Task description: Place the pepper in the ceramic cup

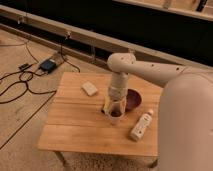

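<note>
The white ceramic cup [115, 119] stands on the wooden table [75, 125], just in front of the dark purple bowl [133, 99]. My gripper [115, 108] hangs at a slant over the cup, its tip at the rim. The dark red pepper [115, 114] shows at the cup's mouth, right under the gripper. I cannot tell whether it is held or lies in the cup. The orange-yellow sliver is the gripper's own left finger.
A white bottle [140, 126] lies on the table right of the cup. A beige block [90, 88] lies at the back left. Cables and a dark box [48, 65] are on the floor to the left. My arm's bulky body [187, 120] fills the right side.
</note>
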Available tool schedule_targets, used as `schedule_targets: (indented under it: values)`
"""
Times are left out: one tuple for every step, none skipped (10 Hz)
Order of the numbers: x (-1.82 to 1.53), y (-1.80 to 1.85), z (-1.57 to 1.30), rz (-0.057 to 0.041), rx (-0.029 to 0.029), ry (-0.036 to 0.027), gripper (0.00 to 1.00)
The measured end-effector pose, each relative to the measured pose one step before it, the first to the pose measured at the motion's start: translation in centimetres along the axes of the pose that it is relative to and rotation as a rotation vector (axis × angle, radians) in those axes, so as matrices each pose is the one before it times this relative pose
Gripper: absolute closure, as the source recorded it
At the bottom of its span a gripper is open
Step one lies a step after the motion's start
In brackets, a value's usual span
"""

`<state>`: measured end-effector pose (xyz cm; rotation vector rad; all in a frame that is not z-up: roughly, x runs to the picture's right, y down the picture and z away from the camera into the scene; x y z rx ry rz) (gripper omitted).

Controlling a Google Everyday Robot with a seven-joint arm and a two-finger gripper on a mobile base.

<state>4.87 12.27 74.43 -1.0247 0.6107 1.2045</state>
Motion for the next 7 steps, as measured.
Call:
schedule_targets:
  values:
    - [-0.001, 0.039, 0.064, 0.00000, 0.00011, -0.00016, 0.24]
    - [-0.054, 0.041, 0.074, 0.00215, 0.00054, -0.00259, 0.24]
    - [-0.099, 0.004, 0.000, 0.00220, 0.00031, -0.00427, 0.24]
    - [-0.075, -0.003, -0.044, 0.00196, 0.00012, -0.00423, 0.24]
    - [-0.017, 0.012, -0.024, -0.00005, -0.00010, -0.00068, 0.24]
    - [0.003, 0.020, 0.019, -0.00047, -0.00011, 0.00039, 0.24]
    - [-0.004, 0.010, -0.016, -0.00008, -0.00007, -0.00031, 0.24]
